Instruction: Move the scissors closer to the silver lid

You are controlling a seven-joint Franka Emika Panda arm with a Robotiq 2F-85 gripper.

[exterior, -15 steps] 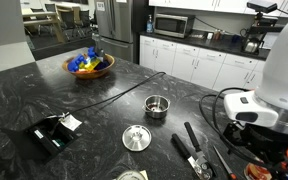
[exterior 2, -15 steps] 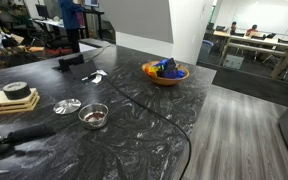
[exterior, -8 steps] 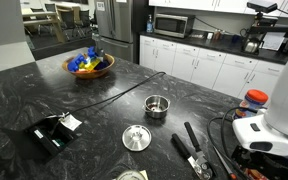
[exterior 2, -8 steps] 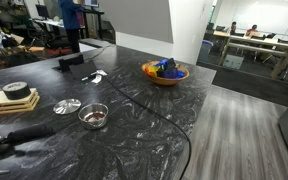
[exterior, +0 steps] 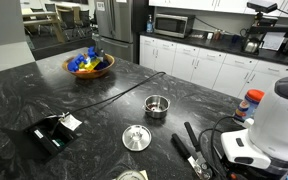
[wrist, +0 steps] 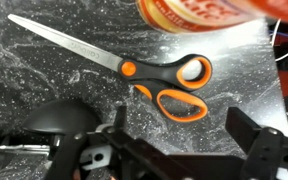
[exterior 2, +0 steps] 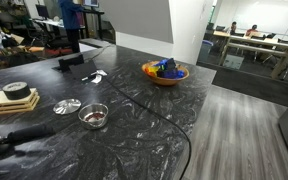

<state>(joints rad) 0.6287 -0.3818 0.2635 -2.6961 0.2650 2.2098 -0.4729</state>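
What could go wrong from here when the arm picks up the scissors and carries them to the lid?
1. The jar stands close to the handles of the scissors; the open tool could knock it while descending.
2. The scissors lie flat on the counter, so the fingers may slip off.
3. A black-handled utensil lies between the arm and the silver lid; a low carry could hit it.

the arm (exterior: 271, 128) has sunk lower, its gripper (wrist: 179, 142) now hanging spread just above the scissors (wrist: 134, 72).
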